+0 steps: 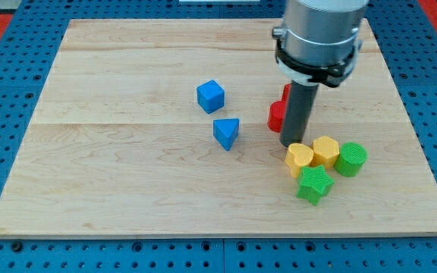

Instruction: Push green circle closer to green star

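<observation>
Just above the yellow block (299, 157) rests my tip (291, 144).

Board status: blocks clustered at view's lower right.
My tip (290, 144) sits just above yellow block (299, 158), beside red block (278, 114). Green circle (350, 158) touches 2nd yellow block (325, 150); green star (314, 184) just below. Blue cube (211, 95), blue triangle (226, 132) centre-left on wooden board (112, 152).

Blue cube (211, 96), blue triangle (226, 133), wooden board (112, 152).

One cam, front of board (127, 189), high, angled down, close.
</observation>
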`<state>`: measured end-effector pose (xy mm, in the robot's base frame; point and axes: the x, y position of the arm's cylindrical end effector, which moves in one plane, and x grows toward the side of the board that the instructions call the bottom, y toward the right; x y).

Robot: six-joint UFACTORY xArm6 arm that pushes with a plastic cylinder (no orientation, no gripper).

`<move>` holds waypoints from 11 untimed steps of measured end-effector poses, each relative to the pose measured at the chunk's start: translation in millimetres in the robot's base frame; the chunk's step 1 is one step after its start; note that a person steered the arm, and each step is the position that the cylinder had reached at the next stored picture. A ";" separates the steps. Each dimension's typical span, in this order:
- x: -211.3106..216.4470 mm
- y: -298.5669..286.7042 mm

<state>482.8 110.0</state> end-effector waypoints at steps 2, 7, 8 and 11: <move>-24.9 -10.9; 17.9 93.9; 21.6 68.4; -40.1 94.4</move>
